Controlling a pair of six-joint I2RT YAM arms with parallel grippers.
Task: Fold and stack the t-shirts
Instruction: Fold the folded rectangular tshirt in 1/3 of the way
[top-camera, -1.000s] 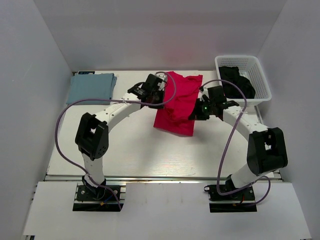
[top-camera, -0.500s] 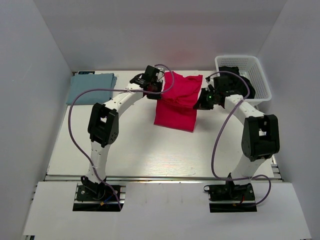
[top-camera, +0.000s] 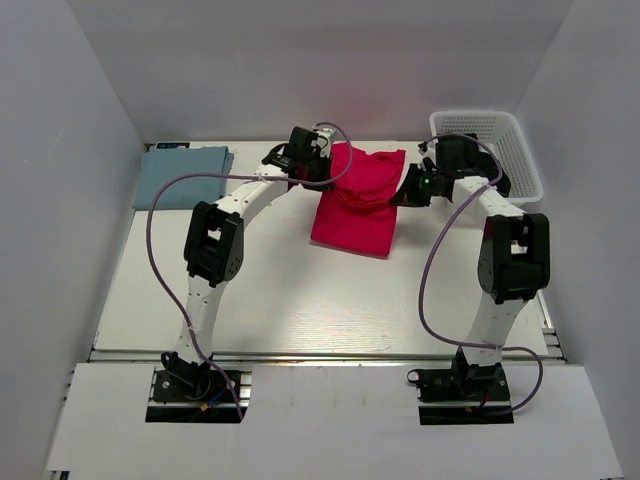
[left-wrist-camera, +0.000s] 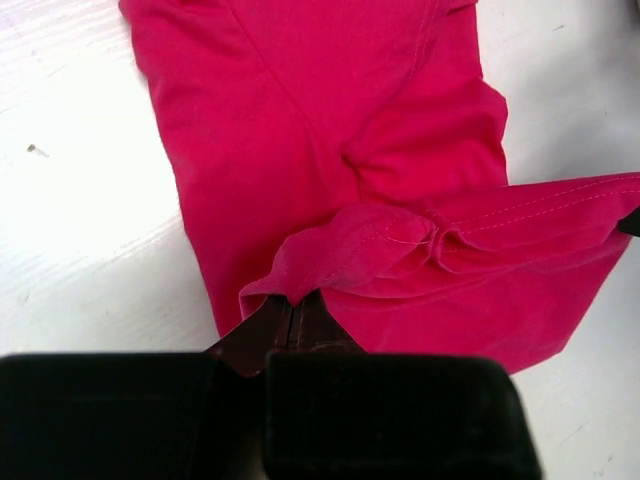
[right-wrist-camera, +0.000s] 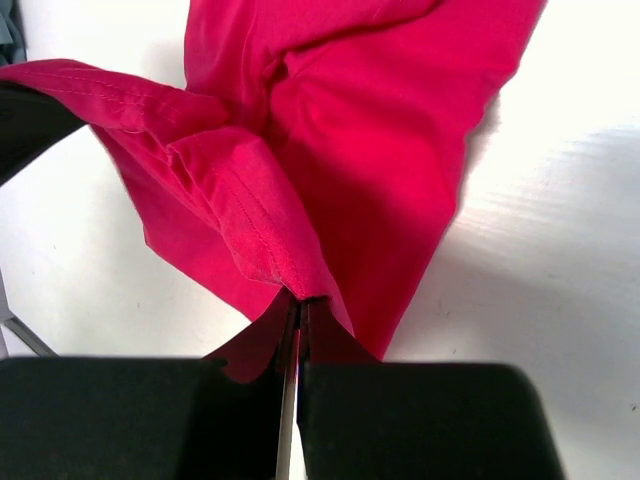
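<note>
Top external view: a white lattice basket (top-camera: 528, 160) stands at the table's (top-camera: 280, 290) far right corner with dark cloth (top-camera: 498, 178) inside, the right arm crossing in front of it. A pale blue-grey t-shirt (top-camera: 183, 175) lies folded flat at the far left, well apart. Between them, at the far middle, the crimson t-shirt (top-camera: 352, 215) stretches with its long axis running from the back wall towards the arm bases, the near end a squarish flap. The left gripper (left-wrist-camera: 297, 305) is pressed together on a bunched fold at the shirt's left edge. The right gripper (right-wrist-camera: 298, 300) likewise pinches a stitched hem on the right. The cloth is soft and matte, and between the two pinches it is lifted and creased.
</note>
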